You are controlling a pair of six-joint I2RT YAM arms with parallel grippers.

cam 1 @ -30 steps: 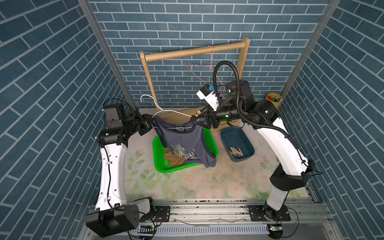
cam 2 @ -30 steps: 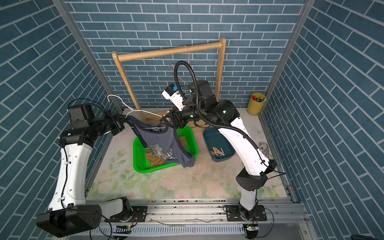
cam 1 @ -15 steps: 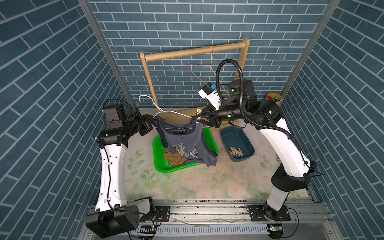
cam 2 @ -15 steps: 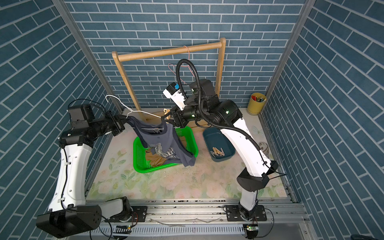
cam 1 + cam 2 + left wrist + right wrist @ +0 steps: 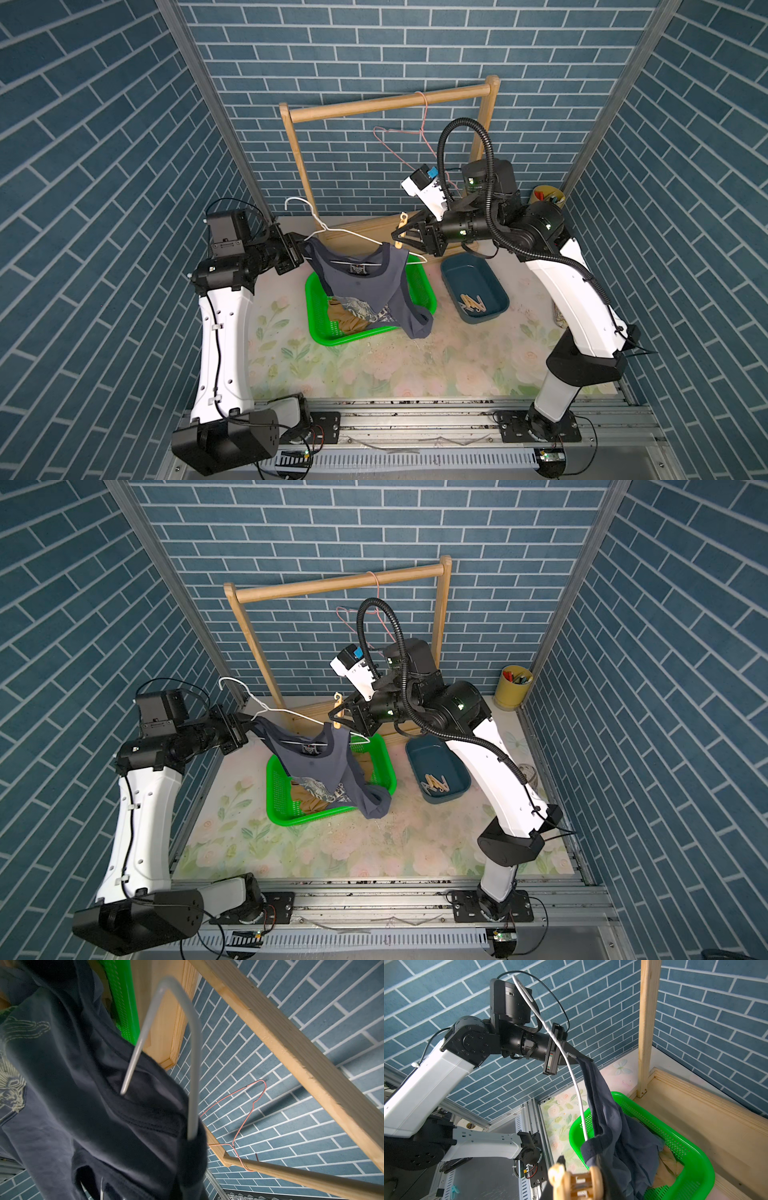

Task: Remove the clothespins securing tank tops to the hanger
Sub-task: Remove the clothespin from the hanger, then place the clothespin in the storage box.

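**Pin removal at the hanger's far end: grip made, pull-off just done**

Finding 1. My left gripper (image 5: 300,248), left of centre in both top views, is clamped tight on the near end of the hanger (image 5: 195,1064), with the grey top's (image 5: 365,286) strap caught in the same grip. It holds the hanger in the air above the basket (image 5: 312,307).

Finding 2. My right gripper (image 5: 399,237), just above centre, stands narrow with a finger on either side of the pin (image 5: 402,227). It looks to be pressing the pin, which stands upright just above the other strap, clear of it and the wire. At the bottom edge of the right wrist view the pin's handle end fills the foreground.

Finding 3. The tan top (image 5: 345,322) lies in the basket. Loose pins (image 5: 471,305) lie in the blue tray (image 5: 453,274), right of centre.

Assessment. The step in hand is taking this pin away. Next I must carry it to the tray. The left must keep the hanger steady. No pin shows at the left end.
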